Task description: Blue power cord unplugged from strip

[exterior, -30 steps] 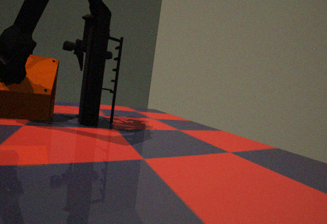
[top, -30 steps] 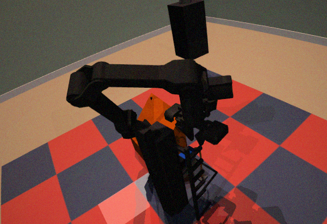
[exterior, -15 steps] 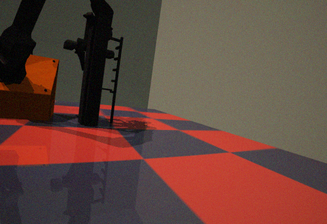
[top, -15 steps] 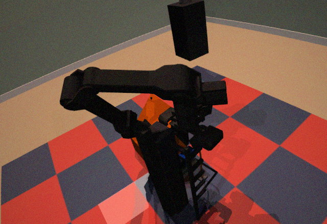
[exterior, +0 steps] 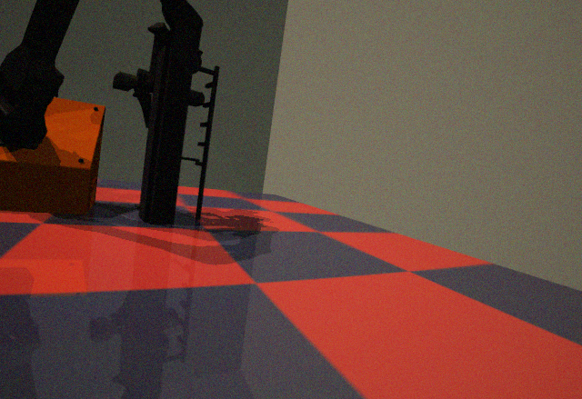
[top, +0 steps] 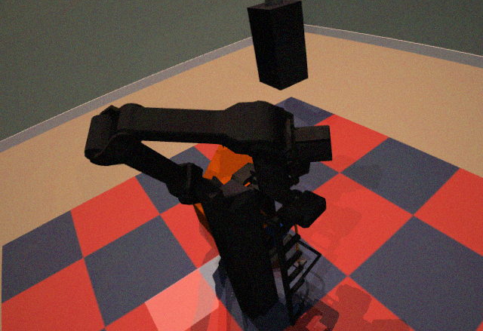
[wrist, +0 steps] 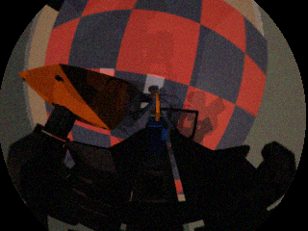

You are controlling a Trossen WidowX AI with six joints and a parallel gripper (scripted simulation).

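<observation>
The power strip (top: 241, 249) (exterior: 162, 150) is a tall black block that stands upright on the checkered floor. The blue plug (top: 280, 225) (wrist: 165, 134) shows only as a small blue spot on the strip's upper side, mostly hidden by my arm. My gripper (top: 281, 215) (wrist: 158, 132) reaches down at the top of the strip, right at the plug. Its fingers are partly apart and dark, and I cannot tell whether they touch the plug. In the exterior view the gripper (exterior: 190, 82) is level with the strip's top end.
An orange box (top: 226, 163) (exterior: 56, 169) (wrist: 84, 96) stands just behind the strip. A thin black ladder-like rack (top: 296, 258) (exterior: 207, 136) stands against the strip's plug side. A black block (top: 278, 43) hangs overhead. A thin orange cord (wrist: 156, 106) runs near the plug.
</observation>
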